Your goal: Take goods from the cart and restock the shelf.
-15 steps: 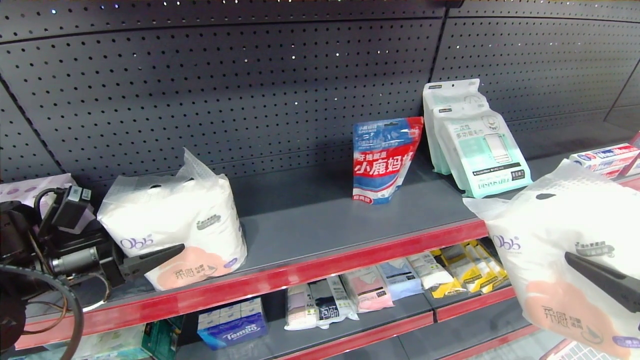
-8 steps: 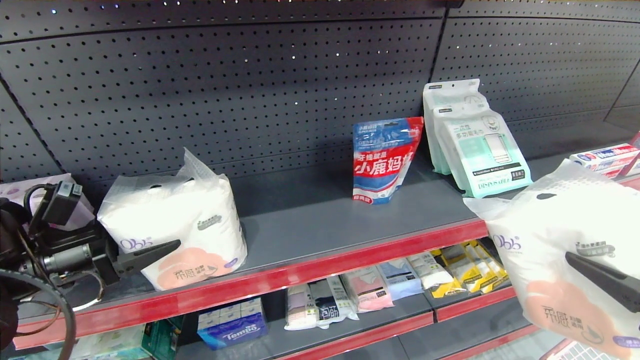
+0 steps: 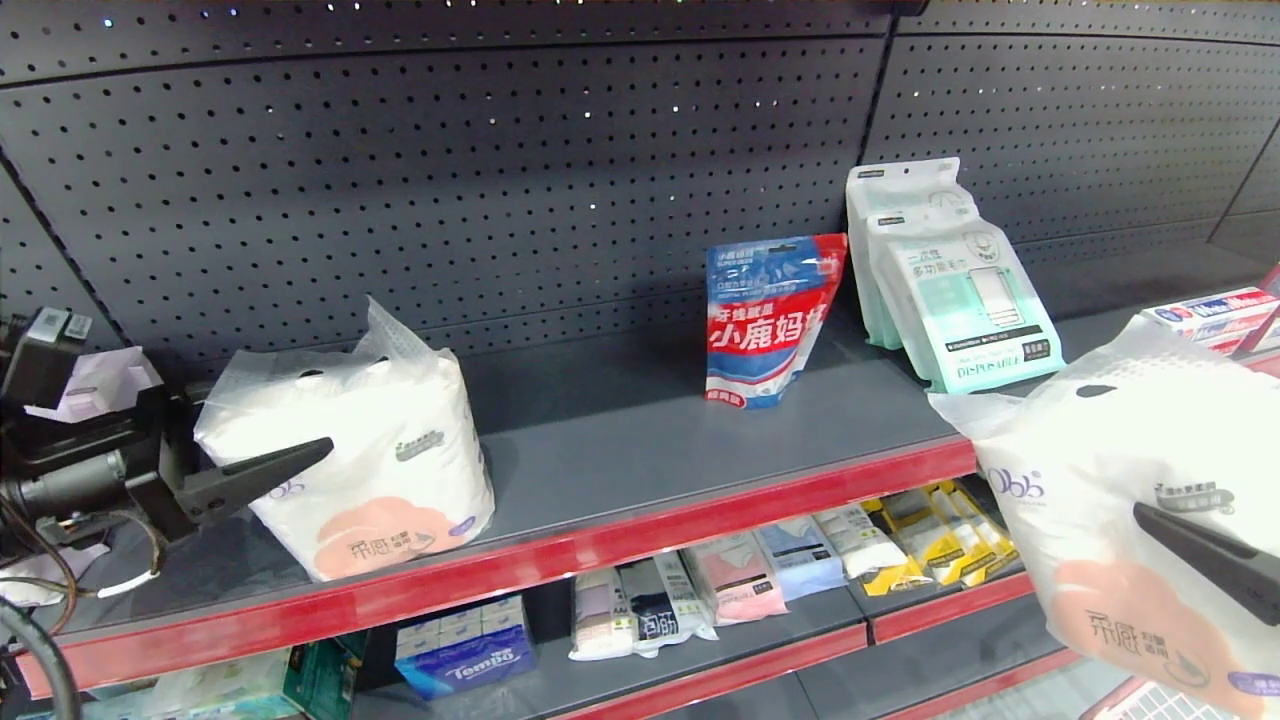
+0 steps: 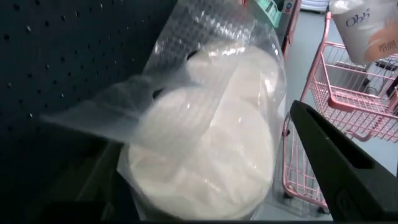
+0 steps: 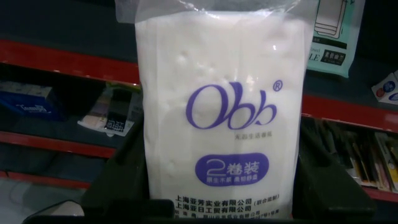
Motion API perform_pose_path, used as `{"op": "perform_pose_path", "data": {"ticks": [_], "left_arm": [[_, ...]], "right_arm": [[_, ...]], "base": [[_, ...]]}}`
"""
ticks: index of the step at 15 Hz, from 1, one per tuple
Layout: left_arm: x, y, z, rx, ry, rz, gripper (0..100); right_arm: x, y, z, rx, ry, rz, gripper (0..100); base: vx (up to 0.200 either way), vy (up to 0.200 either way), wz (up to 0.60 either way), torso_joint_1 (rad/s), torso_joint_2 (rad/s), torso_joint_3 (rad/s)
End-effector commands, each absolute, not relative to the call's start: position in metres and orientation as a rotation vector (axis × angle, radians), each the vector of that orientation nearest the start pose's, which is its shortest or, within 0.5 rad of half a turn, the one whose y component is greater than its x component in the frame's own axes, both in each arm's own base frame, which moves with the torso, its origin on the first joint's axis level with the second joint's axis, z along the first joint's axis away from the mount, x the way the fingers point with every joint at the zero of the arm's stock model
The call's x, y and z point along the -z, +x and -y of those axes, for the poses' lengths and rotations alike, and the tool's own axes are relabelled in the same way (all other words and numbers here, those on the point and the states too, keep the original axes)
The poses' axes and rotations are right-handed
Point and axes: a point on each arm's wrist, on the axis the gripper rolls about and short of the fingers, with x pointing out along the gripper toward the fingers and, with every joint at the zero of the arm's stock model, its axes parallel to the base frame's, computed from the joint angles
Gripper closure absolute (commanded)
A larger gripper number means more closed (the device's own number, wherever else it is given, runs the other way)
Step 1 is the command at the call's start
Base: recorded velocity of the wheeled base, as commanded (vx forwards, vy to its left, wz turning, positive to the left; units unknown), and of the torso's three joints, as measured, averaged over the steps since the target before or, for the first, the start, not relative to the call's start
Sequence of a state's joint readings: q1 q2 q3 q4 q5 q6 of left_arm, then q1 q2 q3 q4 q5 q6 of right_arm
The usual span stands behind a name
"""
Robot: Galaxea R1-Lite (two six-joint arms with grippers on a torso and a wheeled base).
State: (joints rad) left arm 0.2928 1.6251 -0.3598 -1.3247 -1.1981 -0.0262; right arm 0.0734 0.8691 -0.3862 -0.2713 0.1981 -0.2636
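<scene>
- While the left arm hangs at the far left end of the shelf, the left gripper is spread wide and isn't clamping anything.
- One black finger crosses in front of the lower left corner of the first toilet roll pack. The other finger is hidden, so I can't say where it sits.
- Same deal from the left wrist: the first pack lies inside the jaws' span, and the visible finger stands off its side with a sliver of gap, so no contact there.
- That pack stands upright on the shelf deck close to the red front edge, with the loose bag top flaring up.
- Further along, a red-and-blue pouch leans on the pegboard. Just to its right are some mint-green pouches, stacked and leaning too.
- One level down there's a blue tissue pack and a row of flat packets.
- Far right, the second toilet roll pack is off the shelf, up in the air in front of its right end.
- The right gripper has it pinched, jaws closed to the pack's width, with one finger on each side of its lower half.
- The pink cart sits below that held pack.
</scene>
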Motion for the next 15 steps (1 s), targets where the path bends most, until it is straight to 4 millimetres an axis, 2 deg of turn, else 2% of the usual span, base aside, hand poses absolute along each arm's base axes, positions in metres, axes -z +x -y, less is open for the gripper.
{"op": "perform_pose_path", "data": {"ticks": [1, 6, 11, 15], "left_arm": [[-0.178, 0.218, -0.044, 0.905, 0.059, 0.085, 0], [-0.208, 0.215, -0.044, 0.816, 0.103, 0.178, 0], [-0.23, 0.188, -0.039, 0.655, 0.087, 0.257, 0], [-0.24, 0.155, -0.048, 0.492, 0.087, 0.251, 0]], "right_arm": [[-0.193, 0.094, -0.011, -0.298, -0.248, -0.172, 100], [-0.193, 0.091, -0.011, -0.299, -0.249, -0.164, 100], [-0.194, 0.091, -0.012, -0.307, -0.249, -0.16, 100], [-0.193, 0.09, -0.012, -0.309, -0.244, -0.154, 100]], "base": [[0.0, 0.0, 0.0, 0.0, 0.0, 0.0], [0.0, 0.0, 0.0, 0.0, 0.0, 0.0], [0.0, 0.0, 0.0, 0.0, 0.0, 0.0], [0.0, 0.0, 0.0, 0.0, 0.0, 0.0]]}}
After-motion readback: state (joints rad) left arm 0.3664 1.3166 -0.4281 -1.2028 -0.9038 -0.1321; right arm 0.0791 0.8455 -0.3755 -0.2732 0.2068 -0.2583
